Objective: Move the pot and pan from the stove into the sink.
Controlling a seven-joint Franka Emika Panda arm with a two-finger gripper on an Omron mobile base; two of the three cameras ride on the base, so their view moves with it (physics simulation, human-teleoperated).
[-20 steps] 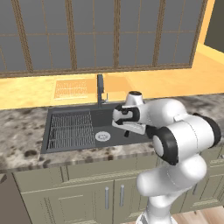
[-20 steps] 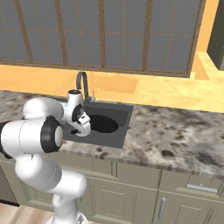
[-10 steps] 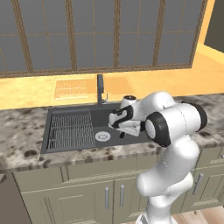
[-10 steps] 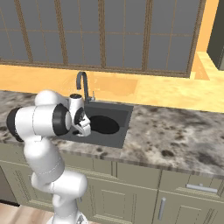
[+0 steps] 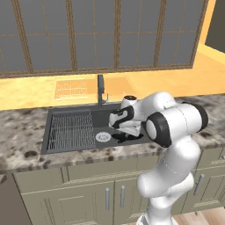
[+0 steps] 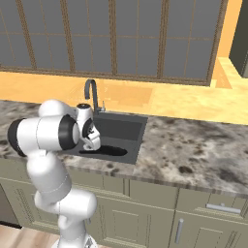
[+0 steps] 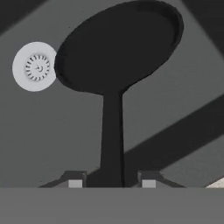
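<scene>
Left base view: my arm reaches down over the sink (image 5: 66,112), which is sunk into the desk, and my tool (image 5: 117,127) hangs low over the basin's right half. Dark pan (image 5: 125,136) lies flat on the basin floor right under the tool, just right of the silver drain (image 5: 103,136). Ribbed grid (image 5: 70,131) fills the basin's left half, faucet (image 5: 100,89) stands at the back edge. Jaw gap is hidden by the wrist from this side.

Right base view: tool (image 6: 93,142) sits at the basin's near left side, and the pan (image 6: 110,151) lies flat on the floor beside it, disc toward the basin's right wall. Faucet (image 6: 90,92) is behind the arm.

Hand view: looking straight down the pan handle (image 7: 112,140). Handle runs from between my fingertips (image 7: 75,183) up to the round pan (image 7: 119,46), so its long axis lines up with the tool's reach and the disc is at the far end. Fingertips stand wide apart with the handle between them; a clear gap shows on each side, so I judge the handle released. Drain (image 7: 36,66) touches the pan's rim on the left.

Pan looks delivered; the next move is probably a straight lift clear of the handle. Pot is yet to fetch.
</scene>
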